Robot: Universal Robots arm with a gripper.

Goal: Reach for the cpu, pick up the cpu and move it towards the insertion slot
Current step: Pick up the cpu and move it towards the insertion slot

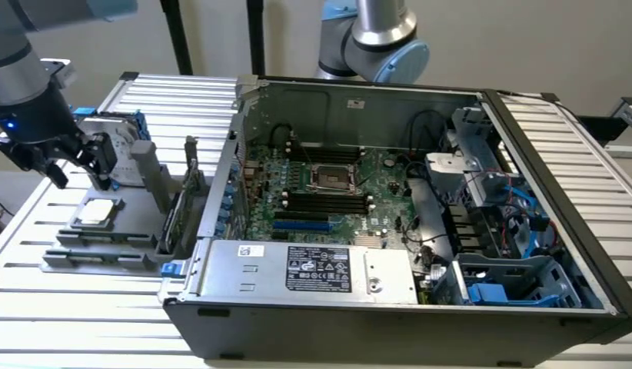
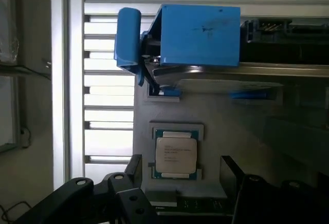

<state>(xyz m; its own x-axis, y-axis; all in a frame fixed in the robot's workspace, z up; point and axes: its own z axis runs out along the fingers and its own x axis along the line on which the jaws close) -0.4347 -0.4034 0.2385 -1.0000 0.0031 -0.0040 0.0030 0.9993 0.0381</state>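
Progress: reach under way, pick-up and carry not done | hand [image 1: 78, 179]: spread wide, empty, above cpu [image 1: 98, 213], apart | cpu: flat in grey holder [image 1: 101, 254], near bench [image 1: 49, 307] edge at the exterior view's left | insertion slot [image 1: 334, 177]: looks empty, well apart

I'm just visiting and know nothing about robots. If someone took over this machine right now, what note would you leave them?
End effector: open, empty, hovering above the cpu.
The cpu lies flat in its grey holder, outside the computer case.
Insertion slot: on the green board inside the case.
Done: the reach to above the cpu.
Left: grasp, lift, carry towards the slot.
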